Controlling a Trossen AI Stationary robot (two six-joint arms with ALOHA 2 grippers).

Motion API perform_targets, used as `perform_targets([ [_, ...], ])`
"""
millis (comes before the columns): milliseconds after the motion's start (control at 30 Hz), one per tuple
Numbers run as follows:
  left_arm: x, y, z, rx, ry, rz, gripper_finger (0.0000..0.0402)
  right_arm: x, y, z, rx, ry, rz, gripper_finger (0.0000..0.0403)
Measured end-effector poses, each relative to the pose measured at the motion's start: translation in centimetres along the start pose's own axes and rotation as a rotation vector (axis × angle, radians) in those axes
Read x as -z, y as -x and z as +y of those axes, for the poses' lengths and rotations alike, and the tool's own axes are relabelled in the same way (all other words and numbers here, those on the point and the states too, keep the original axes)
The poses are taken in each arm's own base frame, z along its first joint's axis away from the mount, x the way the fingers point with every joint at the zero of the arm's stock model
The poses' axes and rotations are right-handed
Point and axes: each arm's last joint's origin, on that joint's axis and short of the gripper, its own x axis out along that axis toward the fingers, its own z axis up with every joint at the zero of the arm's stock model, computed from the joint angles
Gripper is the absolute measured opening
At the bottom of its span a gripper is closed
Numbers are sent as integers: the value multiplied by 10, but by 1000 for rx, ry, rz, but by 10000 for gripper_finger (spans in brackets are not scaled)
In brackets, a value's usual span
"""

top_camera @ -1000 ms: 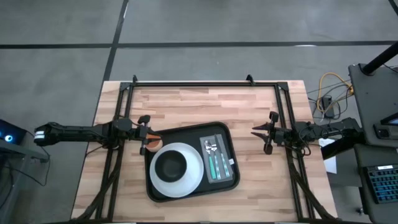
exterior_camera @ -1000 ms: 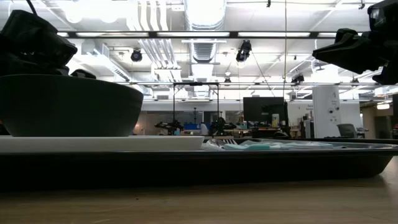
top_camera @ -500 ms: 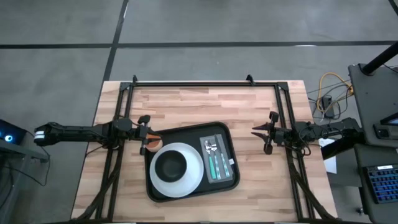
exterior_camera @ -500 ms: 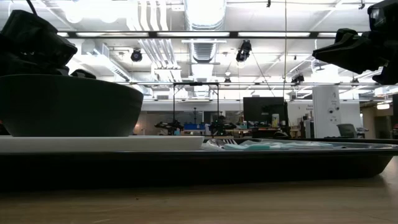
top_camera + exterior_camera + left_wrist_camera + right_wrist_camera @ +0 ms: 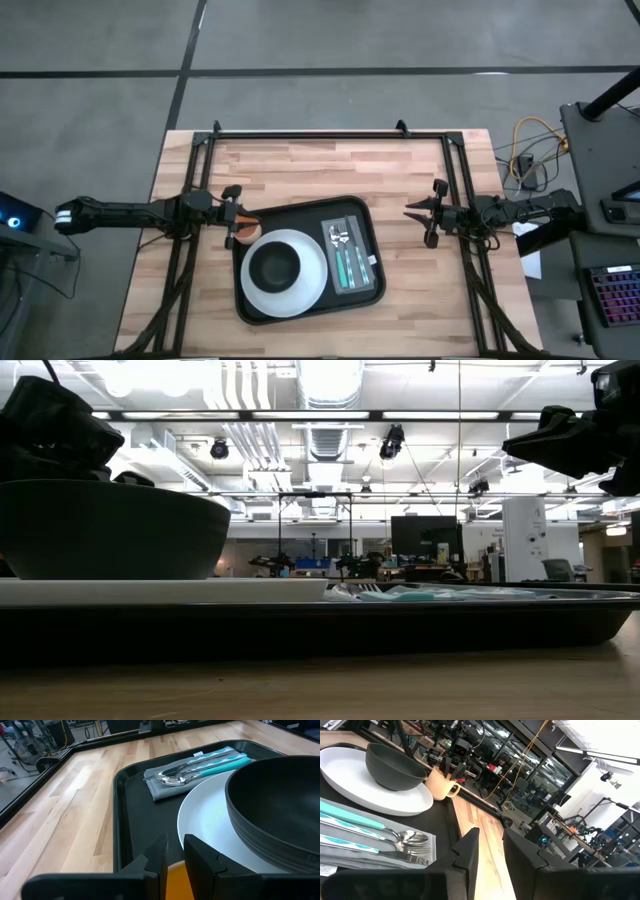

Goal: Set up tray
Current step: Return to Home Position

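Observation:
The black tray (image 5: 300,214) lies mid-table, also seen as the tray (image 5: 135,810). On it sit a white plate (image 5: 312,285) with a dark bowl (image 5: 274,267), and a grey napkin (image 5: 365,282) carrying cutlery (image 5: 345,262). A peach cup (image 5: 241,233) stands upright at the tray's far-left corner, seen again as the cup (image 5: 439,783). My left gripper (image 5: 234,216) is shut on the cup. My right gripper (image 5: 410,212) hangs part open above bare wood, right of the tray, touching nothing. My left gripper has the cup's rim (image 5: 178,879) between its two fingers, which come level from the table's left. The picture's lower edge cuts off the exact contact. The cup stays upright at the tray's corner; whether its base rests on the tray I cannot tell.
A black metal frame (image 5: 305,134) runs around the table's far edge and down both sides. Bare wood (image 5: 300,170) lies between the tray and the far edge, and more to the tray's right. Cables and a desk (image 5: 600,140) stand beyond the right edge.

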Motion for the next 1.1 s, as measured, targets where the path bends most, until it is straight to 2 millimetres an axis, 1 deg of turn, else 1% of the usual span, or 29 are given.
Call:
perform_targets([
  [433,0,0,0,0,0,0,46,0,0,0,0,0,0,68],
  [833,0,0,0,0,0,0,46,0,0,0,0,0,0,82],
  [1100,0,0,0,0,0,0,46,0,0,0,0,0,-1,71],
])
